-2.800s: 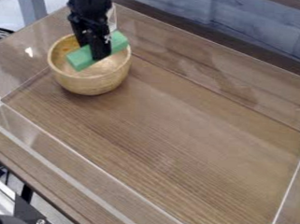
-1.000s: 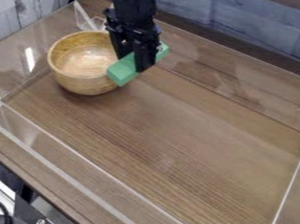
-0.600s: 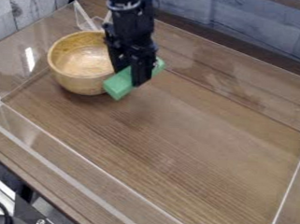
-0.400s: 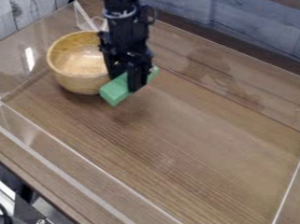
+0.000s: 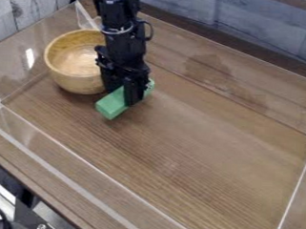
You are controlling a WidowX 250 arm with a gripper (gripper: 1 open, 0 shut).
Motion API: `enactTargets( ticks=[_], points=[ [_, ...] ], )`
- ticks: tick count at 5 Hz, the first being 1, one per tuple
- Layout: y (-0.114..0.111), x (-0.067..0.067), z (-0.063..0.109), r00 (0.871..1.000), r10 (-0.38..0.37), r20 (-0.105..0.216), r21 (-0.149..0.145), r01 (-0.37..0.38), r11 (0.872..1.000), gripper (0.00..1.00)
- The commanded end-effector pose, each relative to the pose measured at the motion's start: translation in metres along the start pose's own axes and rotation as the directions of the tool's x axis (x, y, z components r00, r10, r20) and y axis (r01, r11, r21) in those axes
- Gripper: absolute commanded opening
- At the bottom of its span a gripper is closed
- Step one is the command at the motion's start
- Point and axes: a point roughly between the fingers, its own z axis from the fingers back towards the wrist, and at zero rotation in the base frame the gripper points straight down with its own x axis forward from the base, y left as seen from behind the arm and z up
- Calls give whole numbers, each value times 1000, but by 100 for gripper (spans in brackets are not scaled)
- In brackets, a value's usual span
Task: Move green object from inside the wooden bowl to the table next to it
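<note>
Claw: The black claw [image 5: 127,82] of a robot arm pinches a green block, its fingers closed on the piece from above.
Green block: The small, plain green block [image 5: 112,104] is outside the wooden bowl, just beside its rim on the side toward the middle of the table. It lies at a slant across the view, its near end showing below the claw and part of its far end showing past the fingers. Whether its underside touches the tabletop cannot be told from this angle.
Wooden bowl: The round, light tan bowl [image 5: 72,78] sits upright near the table's left edge as pictured, its pale inside partly in view. The arm and claw cover part of the rim nearest the block.
Robot arm: The dark arm [image 5: 119,15] reaches in from the top of the view, down over the table beside the bowl.
Table: The brown wood-grain tabletop [image 5: 200,138] stretches beneath the bowl and claw, with a clear wall [image 5: 27,8] along its upper-left side.
Cables: Black cables [image 5: 4,215] curl at the lower-left corner, beyond the table's edge.
</note>
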Motion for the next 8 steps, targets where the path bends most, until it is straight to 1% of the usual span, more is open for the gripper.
enactTargets(
  ticks=[1,3,5,7,8],
  points=[
    [4,4,10,999,0,35,-7,0,1000,100],
    [-1,11,23,997,-40,70,-66,45,997,100],
    [-24,27,35,993,-2,117,-117,16,993,100],
    [-27,38,58,983,80,163,-143,-57,988,100],
    [-19,45,66,980,89,178,-143,-64,988,100]
  ],
)
